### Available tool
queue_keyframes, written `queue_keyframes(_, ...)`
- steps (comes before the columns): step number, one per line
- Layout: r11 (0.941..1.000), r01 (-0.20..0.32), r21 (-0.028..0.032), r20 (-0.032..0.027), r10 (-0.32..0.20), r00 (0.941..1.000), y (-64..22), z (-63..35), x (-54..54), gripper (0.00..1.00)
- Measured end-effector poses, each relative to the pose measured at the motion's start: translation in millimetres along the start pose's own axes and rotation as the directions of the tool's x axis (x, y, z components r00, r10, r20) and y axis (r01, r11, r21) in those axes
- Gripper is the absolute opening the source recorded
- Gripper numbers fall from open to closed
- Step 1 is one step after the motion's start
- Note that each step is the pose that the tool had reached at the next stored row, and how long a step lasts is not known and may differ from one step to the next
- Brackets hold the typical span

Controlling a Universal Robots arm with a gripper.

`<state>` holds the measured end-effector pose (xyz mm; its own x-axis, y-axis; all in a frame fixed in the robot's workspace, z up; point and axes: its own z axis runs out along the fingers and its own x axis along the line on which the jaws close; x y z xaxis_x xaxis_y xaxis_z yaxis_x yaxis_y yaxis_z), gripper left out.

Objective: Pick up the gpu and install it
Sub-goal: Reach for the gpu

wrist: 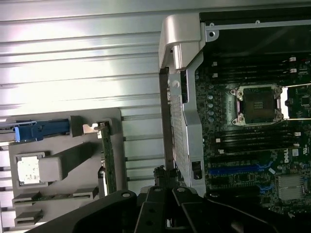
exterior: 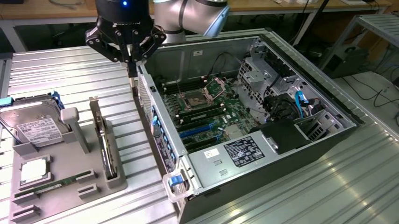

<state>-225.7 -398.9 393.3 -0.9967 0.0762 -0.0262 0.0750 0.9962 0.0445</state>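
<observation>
The gpu (exterior: 104, 140) stands on edge in a slot of the grey holder tray (exterior: 68, 154), its pale metal bracket at the far end. In the wrist view the gpu (wrist: 108, 158) shows as a thin green strip on that tray (wrist: 63, 194). My gripper (exterior: 131, 78) hangs above the ribbed table, between the gpu's bracket end and the rear wall of the open computer case (exterior: 249, 116). Its fingers are shut with nothing between them. It is well above the card and touches nothing. In the wrist view the gripper (wrist: 163, 178) sits over the case's rear wall.
On the tray are also a silver hard drive (exterior: 34, 123), a square processor (exterior: 34, 170) and a narrow memory stick (exterior: 56, 184). Inside the case lie the motherboard with blue slots (exterior: 199, 130), an empty processor socket (exterior: 193, 99) and a silver-grey power supply (exterior: 287, 135).
</observation>
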Motion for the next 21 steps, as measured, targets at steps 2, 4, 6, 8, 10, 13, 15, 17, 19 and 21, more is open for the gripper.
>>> queue_keyframes(2, 1.0, 0.0, 0.0, 0.0, 0.0, 1.0, -0.1, -0.1, 1.3, 0.11)
queue_keyframes(4, 1.0, 0.0, 0.0, 0.0, 0.0, 1.0, -0.2, -0.1, 3.0, 0.11)
queue_keyframes(6, 1.0, 0.0, 0.0, 0.0, 0.0, 1.0, -0.4, -0.2, 4.7, 0.11)
queue_keyframes(8, 1.0, 0.0, 0.0, 0.0, 0.0, 1.0, -0.5, -0.2, 6.4, 0.11)
queue_keyframes(10, 1.0, 0.0, 0.0, 0.0, 0.0, 1.0, -0.6, -0.2, 8.1, 0.11)
queue_keyframes(13, 1.0, 0.0, 0.0, 0.0, 0.0, 1.0, -0.8, -0.3, 11.0, 0.11)
queue_keyframes(15, 1.0, 0.0, 0.0, 0.0, 0.0, 1.0, -1.0, -0.4, 12.8, 0.11)
queue_keyframes(17, 1.0, 0.0, 0.0, 0.0, 0.0, 1.0, -1.1, -0.4, 14.3, 0.11)
queue_keyframes(19, 1.0, 0.0, 0.0, 0.0, 0.0, 1.0, -1.2, -0.5, 15.8, 0.11)
queue_keyframes(21, 1.0, 0.0, 0.0, 0.0, 0.0, 1.0, -1.3, -0.5, 17.5, 0.11)
